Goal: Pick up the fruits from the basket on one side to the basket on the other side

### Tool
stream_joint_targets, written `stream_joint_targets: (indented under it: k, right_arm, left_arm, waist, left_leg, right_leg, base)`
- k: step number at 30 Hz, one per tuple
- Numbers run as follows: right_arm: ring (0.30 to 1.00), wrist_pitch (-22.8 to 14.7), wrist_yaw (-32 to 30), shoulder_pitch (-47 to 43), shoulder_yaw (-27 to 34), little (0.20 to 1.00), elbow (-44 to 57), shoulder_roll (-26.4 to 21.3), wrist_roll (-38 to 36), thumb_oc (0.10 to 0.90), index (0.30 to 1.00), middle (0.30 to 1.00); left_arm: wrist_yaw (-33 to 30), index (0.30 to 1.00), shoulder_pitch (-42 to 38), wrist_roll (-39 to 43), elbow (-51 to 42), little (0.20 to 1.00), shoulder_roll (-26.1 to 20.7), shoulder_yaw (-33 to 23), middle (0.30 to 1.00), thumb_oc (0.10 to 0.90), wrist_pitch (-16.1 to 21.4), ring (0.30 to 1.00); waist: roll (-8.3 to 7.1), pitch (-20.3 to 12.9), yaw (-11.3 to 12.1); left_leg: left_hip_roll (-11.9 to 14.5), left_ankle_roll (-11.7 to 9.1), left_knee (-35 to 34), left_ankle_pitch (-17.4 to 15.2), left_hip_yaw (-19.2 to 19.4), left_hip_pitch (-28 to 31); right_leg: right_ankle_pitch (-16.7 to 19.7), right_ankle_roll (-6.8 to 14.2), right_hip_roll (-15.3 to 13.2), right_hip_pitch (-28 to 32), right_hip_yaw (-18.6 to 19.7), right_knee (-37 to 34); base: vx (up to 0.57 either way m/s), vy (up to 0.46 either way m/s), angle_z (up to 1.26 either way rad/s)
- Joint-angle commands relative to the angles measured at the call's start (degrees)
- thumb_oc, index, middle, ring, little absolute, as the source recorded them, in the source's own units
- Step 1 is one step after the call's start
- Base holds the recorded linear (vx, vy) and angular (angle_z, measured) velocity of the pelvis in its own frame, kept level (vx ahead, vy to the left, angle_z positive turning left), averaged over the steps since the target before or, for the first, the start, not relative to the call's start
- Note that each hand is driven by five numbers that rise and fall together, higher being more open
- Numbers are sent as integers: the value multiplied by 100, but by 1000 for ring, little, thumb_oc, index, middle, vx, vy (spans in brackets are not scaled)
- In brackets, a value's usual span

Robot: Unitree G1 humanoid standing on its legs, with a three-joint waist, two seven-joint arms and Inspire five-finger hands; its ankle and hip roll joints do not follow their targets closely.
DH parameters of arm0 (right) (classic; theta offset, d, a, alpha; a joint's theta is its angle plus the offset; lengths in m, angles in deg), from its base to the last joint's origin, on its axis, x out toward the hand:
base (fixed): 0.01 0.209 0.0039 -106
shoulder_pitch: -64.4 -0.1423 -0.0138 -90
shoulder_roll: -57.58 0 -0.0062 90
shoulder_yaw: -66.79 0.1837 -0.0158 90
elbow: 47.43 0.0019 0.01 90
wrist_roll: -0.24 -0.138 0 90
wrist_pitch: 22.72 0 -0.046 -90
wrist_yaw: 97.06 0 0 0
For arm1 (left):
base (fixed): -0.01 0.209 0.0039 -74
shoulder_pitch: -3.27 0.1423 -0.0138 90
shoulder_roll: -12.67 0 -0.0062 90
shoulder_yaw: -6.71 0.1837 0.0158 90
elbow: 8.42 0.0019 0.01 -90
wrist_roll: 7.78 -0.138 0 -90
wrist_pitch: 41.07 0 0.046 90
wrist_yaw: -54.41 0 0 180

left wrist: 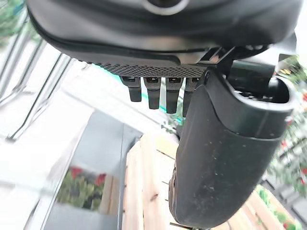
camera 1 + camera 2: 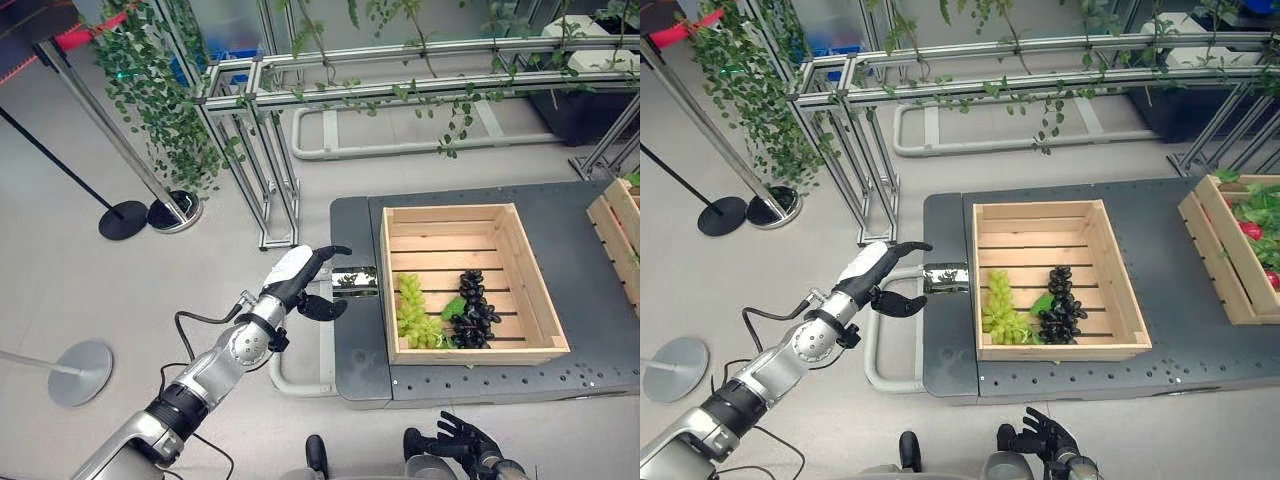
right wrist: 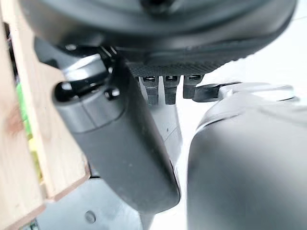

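Two wooden crates (image 2: pixel 1045 232) on dark platform (image 2: pixel 1160 270), grey floor; left hand (image 2: pixel 880 275) released, right hand (image 2: pixel 1045 436) relaxed.

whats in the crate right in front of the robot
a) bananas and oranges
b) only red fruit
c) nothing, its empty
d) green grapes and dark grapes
d: the crate holds a bunch of green grapes beside a bunch of dark grapes, both lying near its front wall.
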Motion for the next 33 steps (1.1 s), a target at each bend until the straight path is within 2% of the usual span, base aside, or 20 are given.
stream_joint_targets:
  k: [1,7,11,17,23,28,30,33]
  right_arm:
    - [900,-419,390,-261,-138,900,211,-220,-367,800,900,900]
    - [900,-491,505,-459,-400,900,777,-550,-357,800,900,900]
    - [900,-599,498,-619,-553,900,971,-694,-471,800,900,900]
    - [900,-740,534,-807,-669,900,1158,-893,-687,800,900,900]
    - [900,-833,504,-873,-804,900,1381,-950,-734,800,900,900]
    - [900,-862,419,-1006,-840,900,1427,-976,-827,800,900,900]
    - [900,-862,439,-1027,-817,900,1435,-987,-793,800,900,900]
    - [900,-870,370,-1100,-868,900,1470,-977,-855,800,900,900]
  left_arm:
    - [-914,900,-1365,-502,60,900,-4,-43,900,800,64,900]
    - [-1742,900,-2336,-862,741,900,-25,692,900,800,-198,900]
    - [-1934,900,-2880,-1039,1123,900,16,1025,900,800,-288,900]
    - [-1760,900,-3572,-1154,1541,900,85,1508,900,800,-631,900]
    - [-1525,900,-4138,-1290,1522,900,81,1882,900,800,-953,900]
    - [-1297,900,-4450,-1303,1420,900,98,2042,900,800,-1146,900]
    - [-1154,900,-4514,-1329,1313,900,55,2081,900,800,-1206,900]
    - [-486,900,-4687,-1462,1169,900,28,2248,900,800,-1535,900]
  waist:
    - [92,178,-144]
    - [241,586,-495]
    - [234,820,-641]
    - [165,1126,-821]
    - [93,1371,-910]
    - [95,1502,-928]
    - [97,1532,-925]
    - [75,1609,-915]
  left_leg:
    - [127,4,203,-147,-72,-100]
    - [124,-64,436,-140,170,-445]
    - [137,-109,815,-183,239,-766]
    - [194,-160,1354,-235,298,-1234]
    - [258,-184,1436,-196,376,-1447]
    - [272,-211,1428,-132,389,-1579]
    - [272,-213,1411,-122,394,-1584]
    - [302,-214,1399,-95,424,-1632]
  right_leg:
    - [222,-357,211,-643,277,547]
    - [129,-436,307,-1149,462,886]
    - [81,-490,344,-1485,525,1193]
    - [34,-537,324,-1869,576,1543]
    - [87,-544,342,-1998,561,1509]
    - [143,-550,362,-2047,568,1426]
    - [144,-555,367,-2018,561,1380]
    - [160,-564,381,-2026,535,1344]
  base:
    - [0,10,-17]
    - [-54,25,-18]
    - [-97,3,-21]
    - [-58,15,-15]
    - [-49,-11,-6]
    - [-34,-13,0]
    - [0,0,0]
    - [-24,-11,0]
